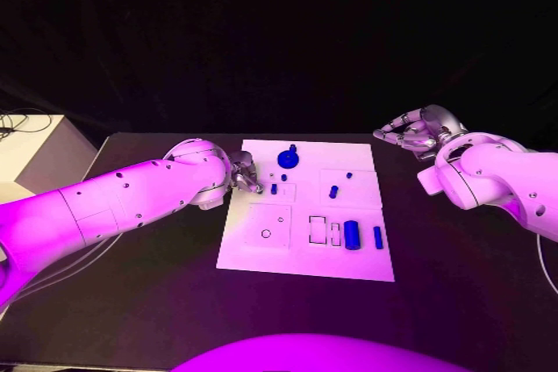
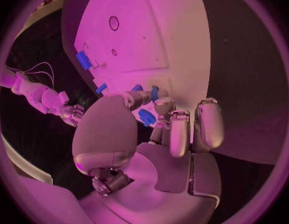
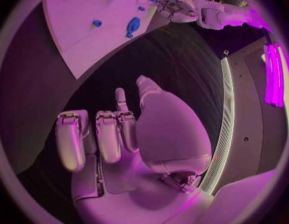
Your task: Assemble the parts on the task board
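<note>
Head view: the white rectangular task board (image 1: pixel 305 227) lies mid-bench on the black bench (image 1: pixel 465 291), small blue plastic parts (image 1: pixel 351 234) scattered across it. The left hand (image 1: pixel 243 177) sits at the board's left edge, near the short blue peg (image 1: pixel 273 189); the right hand (image 1: pixel 410 133) hangs off beyond the far right corner, fingers curled, nothing visibly in them.

Left wrist view: left hand's fingers (image 2: pixel 181 129) bend over the board, blue pieces (image 2: pixel 146 117) right at the tips, but whether one is pinched I cannot tell. Best bet here: settle the pinch low and square before lifting.

Right wrist view: right hand's fingers (image 3: pixel 107 134) folded in, empty, over bare bench
</note>
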